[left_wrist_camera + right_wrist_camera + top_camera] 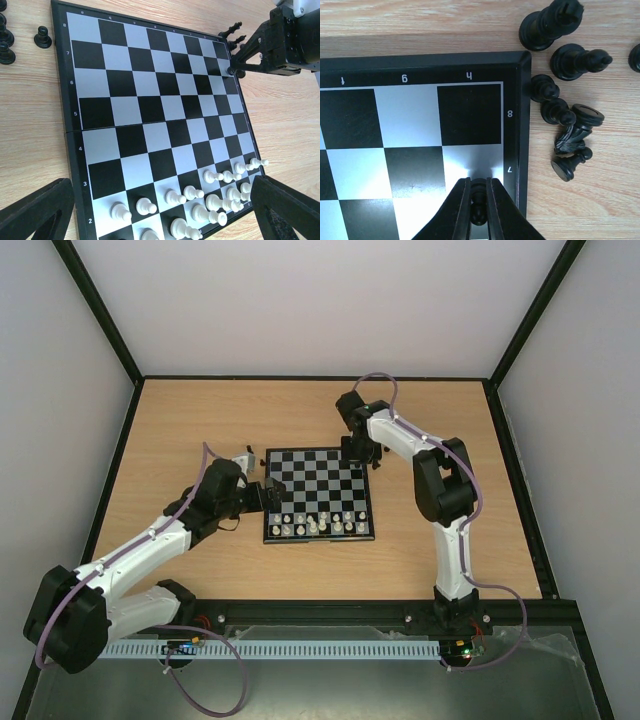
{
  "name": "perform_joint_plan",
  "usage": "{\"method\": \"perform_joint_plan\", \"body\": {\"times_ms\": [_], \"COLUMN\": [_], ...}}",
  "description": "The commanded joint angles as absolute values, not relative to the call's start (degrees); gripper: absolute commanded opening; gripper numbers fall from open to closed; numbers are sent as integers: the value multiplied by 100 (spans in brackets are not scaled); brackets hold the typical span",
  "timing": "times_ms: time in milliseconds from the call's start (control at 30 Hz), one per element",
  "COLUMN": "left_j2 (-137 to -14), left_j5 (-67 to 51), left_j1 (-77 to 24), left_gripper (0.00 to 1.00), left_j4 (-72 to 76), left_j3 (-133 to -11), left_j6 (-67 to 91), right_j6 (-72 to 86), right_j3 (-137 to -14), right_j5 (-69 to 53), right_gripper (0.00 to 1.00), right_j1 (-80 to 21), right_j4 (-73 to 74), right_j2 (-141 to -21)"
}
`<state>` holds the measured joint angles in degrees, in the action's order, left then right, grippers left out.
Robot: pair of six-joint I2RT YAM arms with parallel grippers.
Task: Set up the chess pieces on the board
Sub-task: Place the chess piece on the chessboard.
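The board (320, 480) lies mid-table. Cream-white chess pieces (320, 525) fill its two near rows and show close up in the left wrist view (200, 200). My right gripper (478, 200) is shut on a black pawn (478, 192), held low over the pale square by the "7" mark at the board's far right corner (517, 65). From the top view that gripper (358, 455) sits at the board's far right edge. My left gripper (160, 215) is open at the board's left edge (268, 495), with nothing between its fingers (35, 212).
Loose black pieces (570, 130) lie on the wood just off the board's far right corner, some tipped over; two taller ones (552, 22) stand beyond them. More black pieces (42, 37) stand off the far left corner. Dark rails (130, 370) frame the table.
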<state>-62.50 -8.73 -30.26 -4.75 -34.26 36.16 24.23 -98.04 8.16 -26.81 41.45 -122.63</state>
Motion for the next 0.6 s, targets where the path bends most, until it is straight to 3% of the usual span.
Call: {"method": "perform_joint_plan", "body": {"times_ms": [0,367,567], "left_j2": [-6139,-6113,-6100], "left_j5": [-791,-773,-765], "left_j1": [-3039,-3041,-3041], "left_gripper": [99,99,99], "left_j4": [-518,-535,-536], "left_j3": [-3344,-3340,-3334], "left_j6": [3579,3577,3582], "right_j6": [2321,2303,2307], "right_j3": [-10015,-10122,-10161], "right_j5": [853,793,800], "right_gripper": [8,9,17], "right_j1": [-2689,-2689,-2689], "right_j4": [4474,4439,4448], "right_j2": [-12416,-12531,-12561]}}
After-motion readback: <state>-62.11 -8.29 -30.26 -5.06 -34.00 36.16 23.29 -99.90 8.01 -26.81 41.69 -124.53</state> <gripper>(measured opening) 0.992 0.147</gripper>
